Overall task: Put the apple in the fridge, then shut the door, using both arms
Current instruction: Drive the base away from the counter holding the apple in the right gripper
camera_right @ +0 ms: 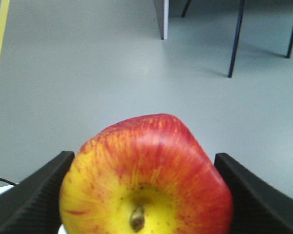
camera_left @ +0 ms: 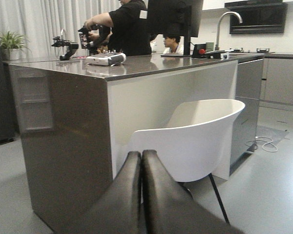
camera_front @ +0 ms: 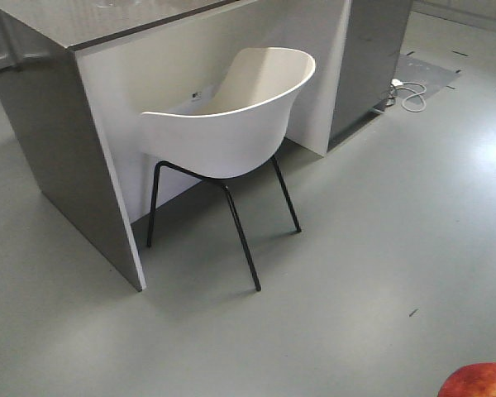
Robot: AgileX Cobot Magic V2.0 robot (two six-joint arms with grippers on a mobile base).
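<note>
In the black right gripper [camera_right: 145, 192], a small round red-and-yellow apple [camera_right: 146, 170] sits pinched: carry step.
Black left gripper [camera_left: 141, 190] is pressed together, empty; white shell chair [camera_front: 231, 124] at 12 o'clock; fridge unseen, so next likely means turning toward it.

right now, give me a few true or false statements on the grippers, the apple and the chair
1. The right gripper holds the apple between its jaws. True.
2. The left gripper has its jaws wide open. False: they are shut together, with nothing between them.
3. The white chair lies tipped on its side. False: it stands upright on its black legs at the counter.
4. The fridge shows in none of the views. True.
5. The apple is green all over. False: it is red and yellow.
</note>
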